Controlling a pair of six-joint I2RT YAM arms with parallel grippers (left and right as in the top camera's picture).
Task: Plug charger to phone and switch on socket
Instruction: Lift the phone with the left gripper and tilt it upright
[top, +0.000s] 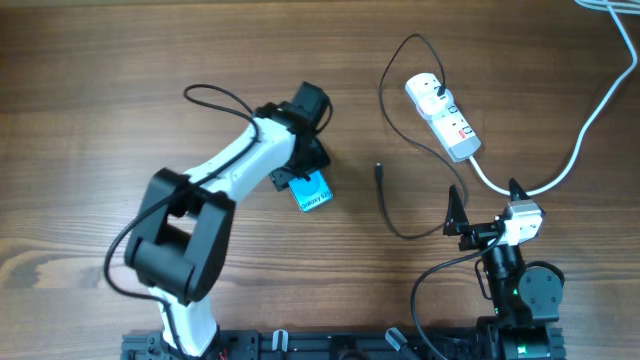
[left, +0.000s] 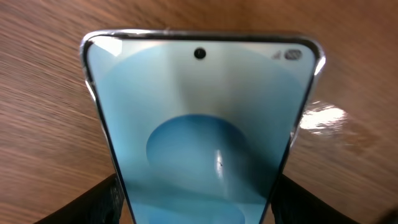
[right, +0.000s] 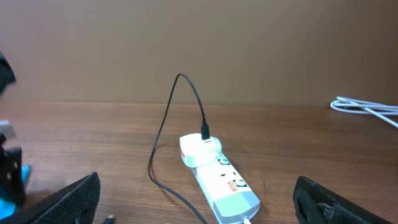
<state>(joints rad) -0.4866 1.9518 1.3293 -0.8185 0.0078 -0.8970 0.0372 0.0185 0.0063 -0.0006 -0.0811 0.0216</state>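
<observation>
The phone is held tilted up off the wooden table with its blue-turquoise screen up; it fills the left wrist view. My left gripper is shut on the phone, with a finger against each long edge. The socket lies at the back right with the charger's white plug in it. The thin black charger cable loops over the table to its connector tip, which lies loose right of the phone. My right gripper is open and empty, near the socket; its fingers are wide apart.
The socket's thick white cord curves off to the back right corner and shows in the right wrist view. The charger tip shows at the bottom edge of that view. My left arm stretches across the table's middle left.
</observation>
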